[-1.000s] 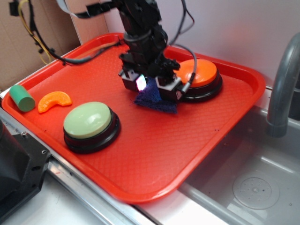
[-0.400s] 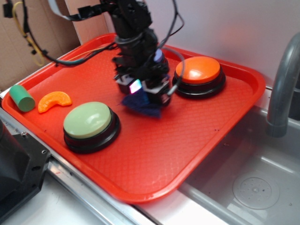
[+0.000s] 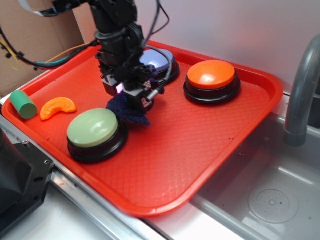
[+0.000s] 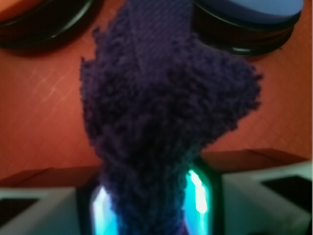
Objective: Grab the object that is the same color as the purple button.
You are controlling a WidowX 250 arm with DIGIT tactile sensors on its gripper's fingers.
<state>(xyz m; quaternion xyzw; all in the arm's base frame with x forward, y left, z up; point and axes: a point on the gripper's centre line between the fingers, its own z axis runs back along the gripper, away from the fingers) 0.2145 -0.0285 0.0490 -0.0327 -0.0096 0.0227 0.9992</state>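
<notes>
Red tray [image 3: 210, 150] fills the counter beside a sink; left to right sit the green button [image 3: 93, 128], then the gripper [image 3: 131, 98] clenched on the purple cloth [image 3: 129, 111], which dangles straight below its jaws, then the purple button [image 3: 159, 62].

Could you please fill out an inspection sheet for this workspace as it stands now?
Surface: red tray on a metal counter, beside a sink.
Job's things: dark purple cloth hangs from the end effector, bunched; purple button at the tray's back, partly hidden by the arm.
Clutter: green button, orange button, orange slice toy, green cylinder at the tray's left rim.
End effector: shut on the cloth, above the tray between the green and purple buttons.
Cables: black and yellow wires trail behind the tray's left corner.
Surroundings: grey faucet on the right, cardboard at the back left.
</notes>
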